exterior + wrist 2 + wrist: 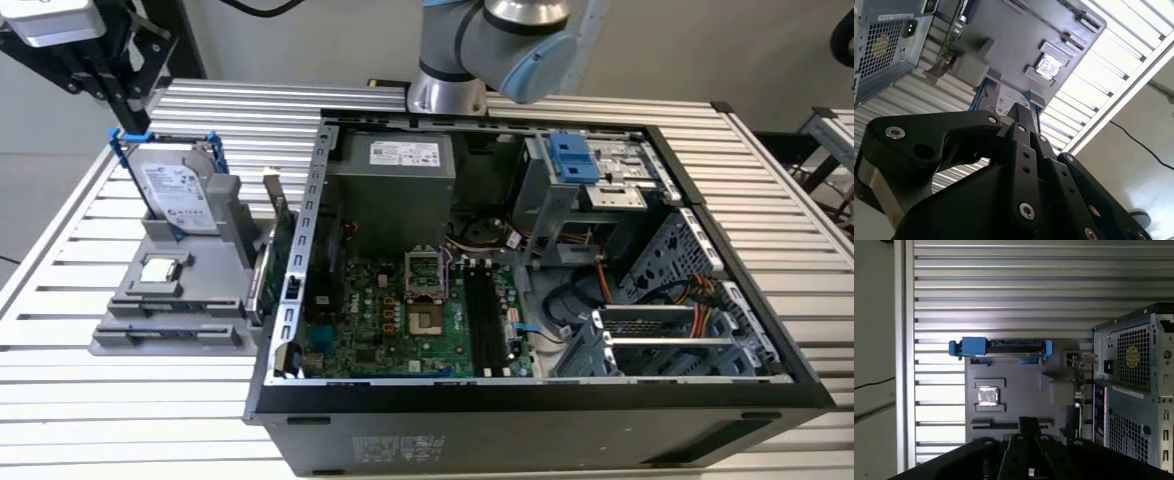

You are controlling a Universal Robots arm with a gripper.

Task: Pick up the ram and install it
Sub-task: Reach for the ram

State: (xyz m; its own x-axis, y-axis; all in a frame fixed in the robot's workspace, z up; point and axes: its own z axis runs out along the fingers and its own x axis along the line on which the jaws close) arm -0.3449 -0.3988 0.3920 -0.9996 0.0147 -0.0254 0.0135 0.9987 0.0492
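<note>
The ram looks to be the long dark strip (996, 425) lying flat in a groove of the grey parts holder (134, 300), just past the square silver chip (987, 396). My gripper (130, 120) hangs high over the holder at the exterior view's far left, above the hard drive. Its black fingers (1021, 117) meet at one tip, shut, with nothing seen between them. In the first wrist view the gripper (1029, 424) sits over the strip's middle. The motherboard's long dark slots (483, 320) lie inside the open computer case (534, 395).
A silver hard drive in a blue frame (174, 190) stands upright at the holder's far end. A green card with a metal bracket (276, 240) stands on edge between holder and case. The slatted metal table (80, 400) stretches around both. The arm's base (461, 60) rises behind the case.
</note>
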